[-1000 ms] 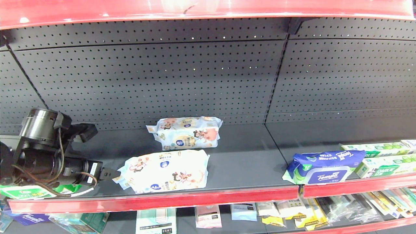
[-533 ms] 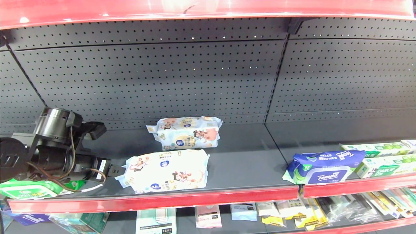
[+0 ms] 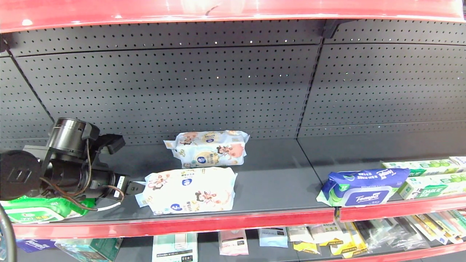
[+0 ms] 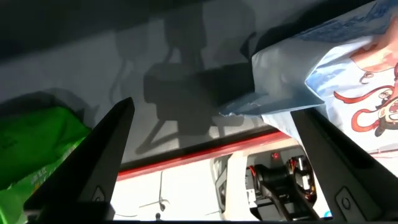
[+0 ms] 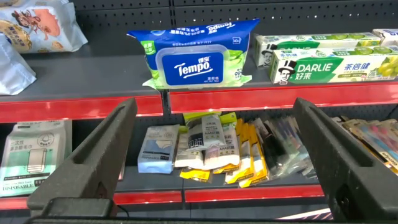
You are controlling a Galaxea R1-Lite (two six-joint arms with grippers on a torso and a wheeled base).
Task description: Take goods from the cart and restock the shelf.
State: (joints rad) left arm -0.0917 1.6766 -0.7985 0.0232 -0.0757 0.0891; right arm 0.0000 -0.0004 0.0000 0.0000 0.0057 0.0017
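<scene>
Two cartoon-printed wipes packs lie on the grey shelf (image 3: 276,182): one at the back (image 3: 207,148), one near the front edge (image 3: 189,191). My left gripper (image 3: 133,188) is low over the shelf at the front pack's left end. In the left wrist view my left gripper (image 4: 214,112) is open, and the front pack's crimped end (image 4: 273,99) lies just ahead of its fingers, toward the right finger (image 4: 323,149). My right gripper (image 5: 214,106) is open and holds nothing, facing the shelf front from below.
A green wipes pack (image 3: 32,211) lies under my left arm at the shelf's left end. A blue wipes pack (image 3: 360,187) and green toothpaste boxes (image 3: 426,178) sit at the right. Small goods fill the lower shelf (image 5: 211,146). The red shelf lip (image 3: 174,223) runs along the front.
My left arm has moved right along the shelf, and the front wipes pack has shifted slightly right with it. The back pack and the right-hand goods have not moved.
</scene>
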